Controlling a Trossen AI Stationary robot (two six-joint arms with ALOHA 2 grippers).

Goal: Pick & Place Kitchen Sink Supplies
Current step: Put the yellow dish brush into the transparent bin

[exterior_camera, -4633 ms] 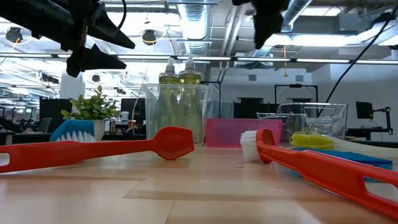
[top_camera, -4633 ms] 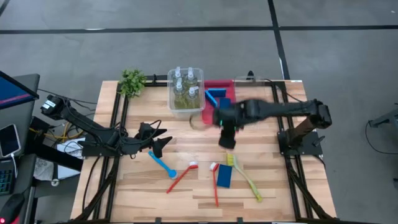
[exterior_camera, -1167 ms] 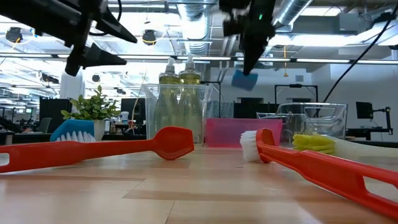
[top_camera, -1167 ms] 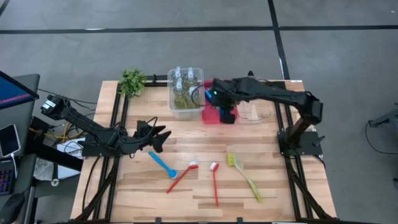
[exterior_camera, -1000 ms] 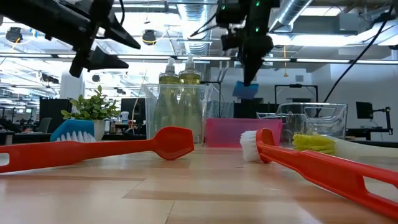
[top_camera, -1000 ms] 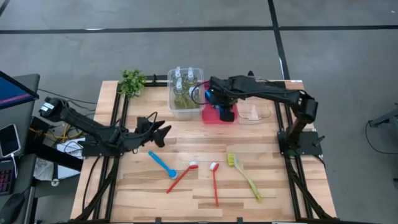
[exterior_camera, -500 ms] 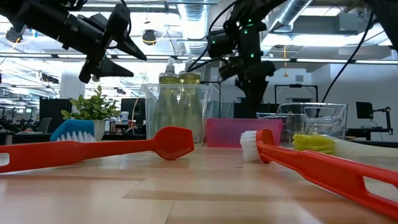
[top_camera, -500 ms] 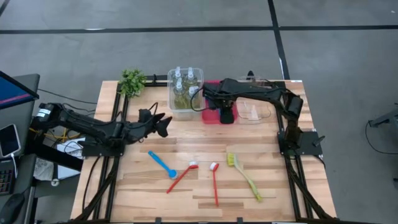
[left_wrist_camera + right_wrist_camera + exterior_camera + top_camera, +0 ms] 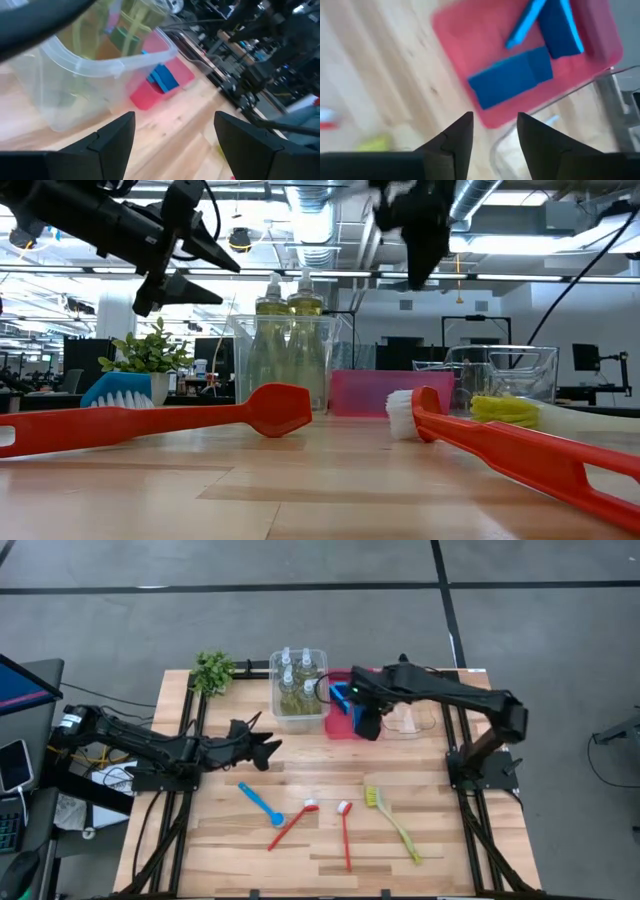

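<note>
Right hand [image 9: 492, 137] (now empty) has dropped the sponge [image 9: 510, 77] into red bin [image 9: 465, 35].

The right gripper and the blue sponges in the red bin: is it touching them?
Apart. The right wrist view shows the right gripper open and empty, with the blue sponges lying in the red bin beyond its fingertips.

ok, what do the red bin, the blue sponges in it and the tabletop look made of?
Red bin: likely smooth translucent plastic; it has thin walls.
Blue sponges: probably foam; flat matte slabs, one edge lighter blue.
Tabletop: wood, apparently butcher-block; it shows plank seams and grain.
</note>
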